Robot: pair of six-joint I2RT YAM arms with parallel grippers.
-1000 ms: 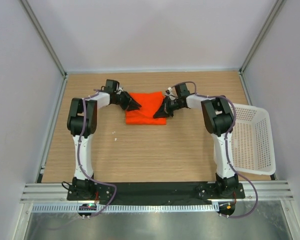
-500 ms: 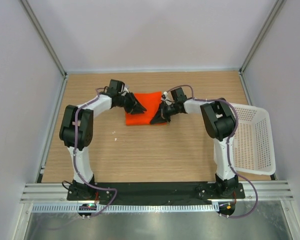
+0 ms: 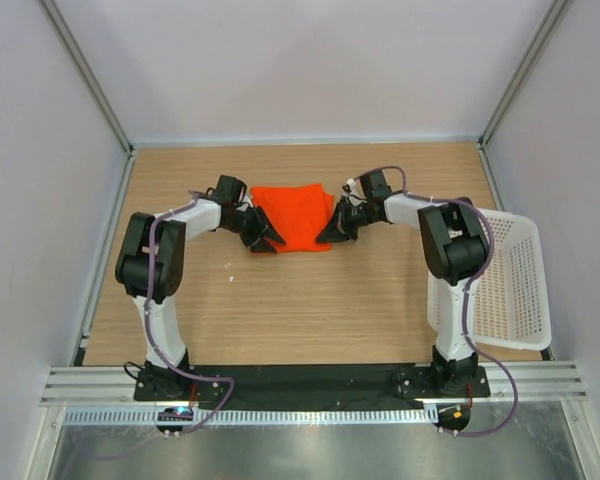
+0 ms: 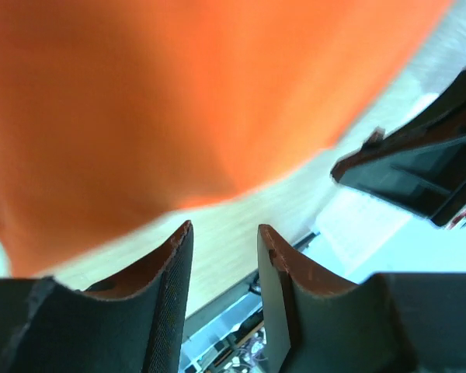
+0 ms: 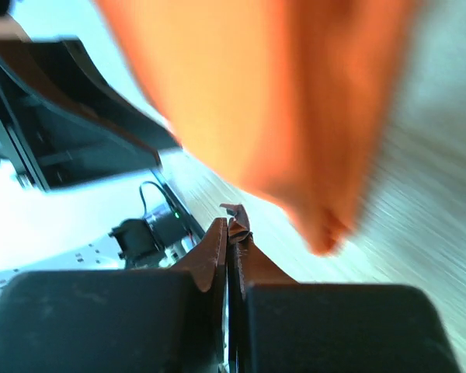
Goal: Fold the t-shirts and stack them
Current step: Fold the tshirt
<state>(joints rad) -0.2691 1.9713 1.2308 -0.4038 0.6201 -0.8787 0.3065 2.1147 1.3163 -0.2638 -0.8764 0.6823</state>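
Left gripper [image 3: 263, 238]: jaws apart, nothing between them, at the shirt's left edge | t-shirt [image 3: 292, 215]: orange-red, folded, lying far-middle on counter [image 3: 310, 300] between both grippers | right gripper [image 3: 330, 235]: jaws pressed together, empty, beside the shirt's right edge | white basket [image 3: 515, 290]: counter's right edge

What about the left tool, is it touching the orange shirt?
Apart. Left wrist view: table shows between the open left tool and the t-shirt.
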